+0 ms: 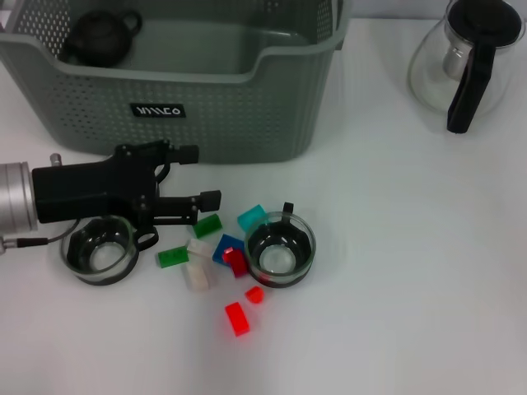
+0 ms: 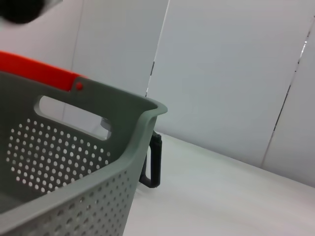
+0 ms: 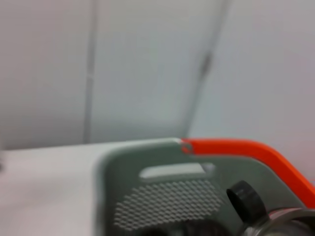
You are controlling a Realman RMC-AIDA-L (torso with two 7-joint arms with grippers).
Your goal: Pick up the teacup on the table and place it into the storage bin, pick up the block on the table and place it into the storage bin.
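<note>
My head camera looks steeply down on the table (image 1: 412,271). My left wrist camera sits low, close beside the storage bin (image 2: 74,162), facing the wall; my right wrist camera shares that bin (image 3: 162,196).

Quick count, going off the storage bin (image 1: 247,107): just the one bin. Two glass teacups in front of it, one left (image 1: 100,249) and one right (image 1: 281,249). Between them, nine small blocks: three red, two green, two white, one teal, one blue. One dark teapot (image 1: 103,35) inside the bin, one glass pot (image 1: 466,58) off to its right.
</note>
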